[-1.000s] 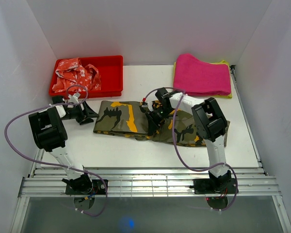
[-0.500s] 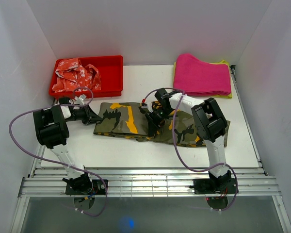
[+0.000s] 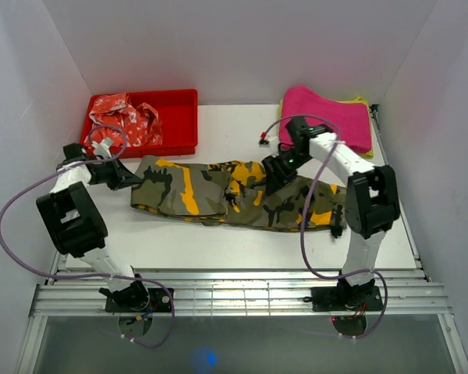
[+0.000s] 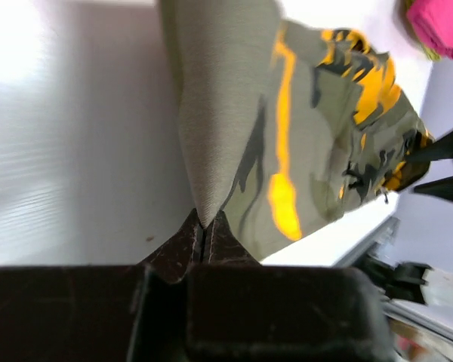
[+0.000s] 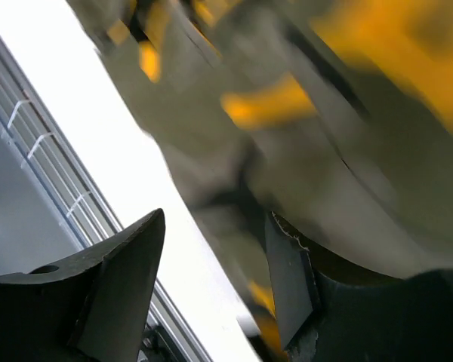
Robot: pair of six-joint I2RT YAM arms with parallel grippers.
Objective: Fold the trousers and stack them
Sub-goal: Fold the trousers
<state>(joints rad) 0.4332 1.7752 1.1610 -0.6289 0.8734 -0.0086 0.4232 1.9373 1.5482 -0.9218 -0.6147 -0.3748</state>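
Obs., table top. The trousers (image 3: pixel 195 191) lie lengthwise across the middle of the table (image 3: pixel 218 249), one end lifted off it toward the left wall and the other reaching the right arm's side. The cloth is bunched and creased around its middle.

Left gripper (image 3: pixel 131 179): sits at the left-hand end of the trousers. The left wrist view shows it (image 4: pixel 202 230) clenched tight, the fingertips (image 4: pixel 187 240) pinching a narrow point of olive fabric, which fans out away from the jaws over the white surface.

Right gripper (image 3: pixel 271 185): low over the creased middle section, reaching in from the far right. In its own wrist view the gripper (image 5: pixel 215 215) has its jaws standing apart, with camouflage cloth filling the space beyond them. That view is badly blurred; cloth seems to brush the right-hand finger (image 5: pixel 287 279), but I cannot be sure of contact, and nothing is pinched.

Surroundings: red tray (image 3: pixel 179 117) at the far left, a red-and-white garment (image 3: pixel 121 121) heaped in its left half. A folded pink cloth (image 3: pixel 327 117) sits at the far right, well apart from the trousers' left end and near the right arm.
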